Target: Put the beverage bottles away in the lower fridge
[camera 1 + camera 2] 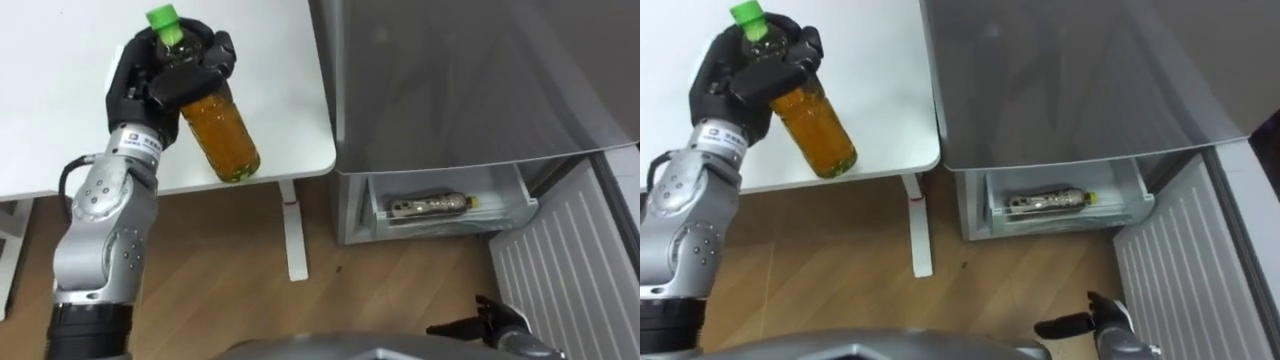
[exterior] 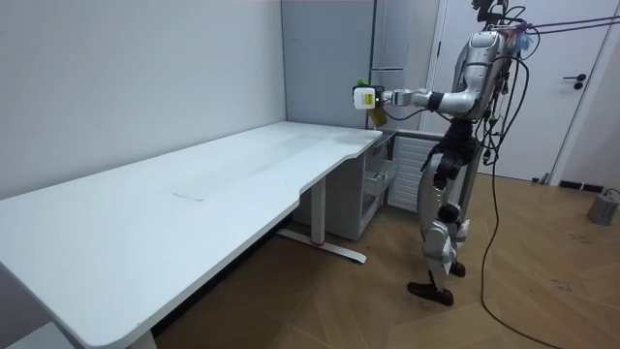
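At the corner of the white desk-like table (image 1: 60, 120), beside the tall grey fridge (image 1: 470, 80); I have the robot standing in front of the two, per the room view

Left hand (image 1: 165, 85): fingers and thumb wrapped round the neck and shoulder of a clear plastic bottle of amber drink with a green cap (image 1: 220, 130); bottle tilted, base hanging over the table's edge, lifted clear as far as the room view lets me judge

Right hand (image 1: 490, 322): low by my right side, fingers stretched and loose, holding nothing

Lower fridge: white ribbed door (image 1: 570, 265) swung wide; pale plastic drawer (image 1: 520, 205) pulled out; one labelled bottle (image 1: 430, 205) lying on its side in it

Progress, my reading: one drink in; this one picked up but not carried across; left to do are the turn towards the drawer, the lowering and the release; I see no other drinks on the table

Writing: no label visible on the held bottle; the drawer bottle's label carries print too small to read
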